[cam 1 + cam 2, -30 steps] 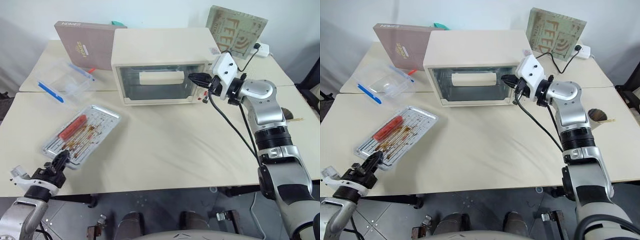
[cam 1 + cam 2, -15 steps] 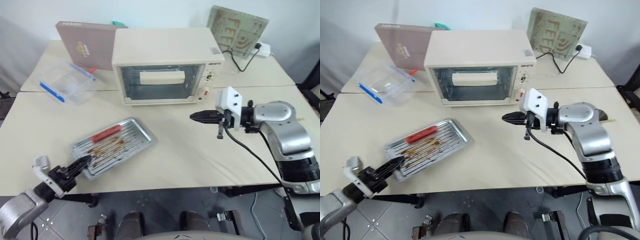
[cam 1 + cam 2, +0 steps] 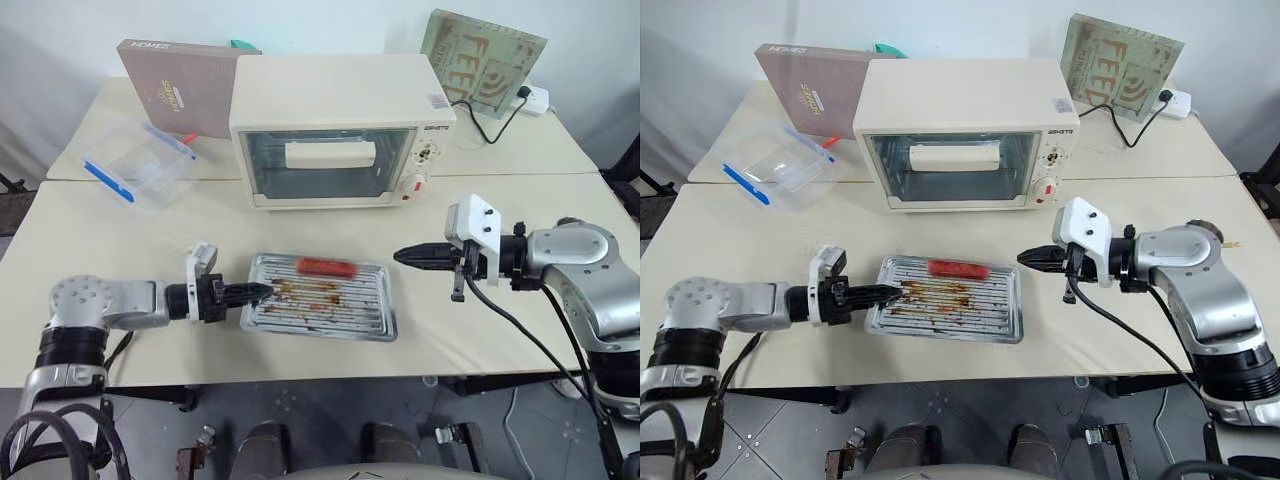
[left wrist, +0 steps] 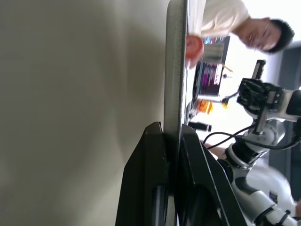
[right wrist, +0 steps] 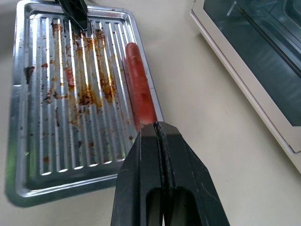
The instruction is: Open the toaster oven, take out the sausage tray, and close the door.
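The cream toaster oven (image 3: 340, 95) stands at the back of the table with its glass door (image 3: 268, 172) shut. In front of it the silver sausage tray (image 3: 330, 318) lies flat on the table, grease-stained, with one red sausage (image 3: 325, 267) along its far side. My left gripper (image 3: 260, 291) reaches in level from the left and is shut on the sausage tray's left rim; the left wrist view shows both fingers (image 4: 153, 155) clamped on the tray's edge (image 4: 175, 70). My right gripper (image 3: 399, 256) hovers shut and empty just right of the tray, pointing toward it.
A brown box (image 3: 178, 85) leans behind the oven's left side. A clear container with blue clips (image 3: 140, 165) sits at the left. A green board (image 3: 482, 52) and a power strip (image 3: 530, 97) with its cable are at the back right. A person (image 4: 244, 23) shows in the background.
My left gripper has swung the tray from the table's left front to the middle in front of the oven, turning it square. My right gripper drew back from the oven's knob panel and now holds still.
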Robot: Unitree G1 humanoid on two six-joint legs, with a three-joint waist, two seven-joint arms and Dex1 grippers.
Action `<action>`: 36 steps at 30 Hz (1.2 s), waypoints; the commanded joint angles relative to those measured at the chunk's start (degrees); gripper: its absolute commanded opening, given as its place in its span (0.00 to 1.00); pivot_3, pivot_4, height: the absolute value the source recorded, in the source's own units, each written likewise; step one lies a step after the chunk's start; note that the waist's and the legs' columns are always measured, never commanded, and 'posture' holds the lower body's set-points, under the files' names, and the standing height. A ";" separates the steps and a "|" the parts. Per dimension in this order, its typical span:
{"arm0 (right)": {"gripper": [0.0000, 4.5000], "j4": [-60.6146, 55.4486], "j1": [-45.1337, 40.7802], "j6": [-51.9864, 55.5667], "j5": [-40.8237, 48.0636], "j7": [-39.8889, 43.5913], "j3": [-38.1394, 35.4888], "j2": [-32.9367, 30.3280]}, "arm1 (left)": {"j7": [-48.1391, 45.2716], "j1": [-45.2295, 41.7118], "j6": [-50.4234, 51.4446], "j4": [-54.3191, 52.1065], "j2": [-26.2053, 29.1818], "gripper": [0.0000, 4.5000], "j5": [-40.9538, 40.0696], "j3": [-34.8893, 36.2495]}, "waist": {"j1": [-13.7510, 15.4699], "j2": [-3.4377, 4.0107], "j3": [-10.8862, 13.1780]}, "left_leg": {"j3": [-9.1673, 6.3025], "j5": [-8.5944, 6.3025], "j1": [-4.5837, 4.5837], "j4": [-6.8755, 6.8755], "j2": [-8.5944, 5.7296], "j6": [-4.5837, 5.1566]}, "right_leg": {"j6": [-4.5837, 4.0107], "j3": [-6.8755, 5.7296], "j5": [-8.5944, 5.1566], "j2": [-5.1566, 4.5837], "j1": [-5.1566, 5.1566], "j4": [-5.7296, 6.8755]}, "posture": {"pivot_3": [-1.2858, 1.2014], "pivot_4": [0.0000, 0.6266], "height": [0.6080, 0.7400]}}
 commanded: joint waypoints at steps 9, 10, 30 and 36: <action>0.00 -4.64 2.38 1.84 1.84 -2.99 -4.27 -3.04 | -20.50 -4.63 -3.35 4.30 -4.08 0.07 22.11 -4.78 | 0.95 0.16 -0.09 | -0.03 0.03 0.08 0.15 -0.01 0.06 | 0.04 0.00 0.03 -0.04 0.17 0.06 | 0.52 0.24 1.00; 0.00 -4.57 2.34 1.76 1.85 -3.07 -4.21 -3.06 | -21.64 -4.97 -3.46 4.57 -4.32 0.14 23.71 -5.30 | 0.99 0.17 -0.10 | -0.03 0.04 0.08 0.16 -0.02 0.07 | 0.05 0.00 0.03 -0.05 0.17 0.07 | 0.52 0.24 1.00; 0.00 0.49 6.94 -2.83 0.23 0.28 -4.37 -8.24 | -37.45 -6.29 -7.47 -1.68 6.92 1.00 40.69 -9.49 | -0.82 0.14 -0.09 | 0.04 0.05 0.11 -0.02 0.01 0.09 | 0.05 0.02 0.03 -0.03 0.07 0.07 | 0.52 0.24 1.00; 0.23 6.24 11.07 -10.94 0.86 4.97 -5.81 -8.42 | -43.38 -0.66 -21.00 -10.35 10.81 1.00 43.51 -6.12 | -1.01 0.11 -0.05 | 0.10 0.05 0.09 -0.06 0.01 0.09 | 0.05 0.05 0.03 -0.04 0.03 0.00 | 0.52 0.24 1.00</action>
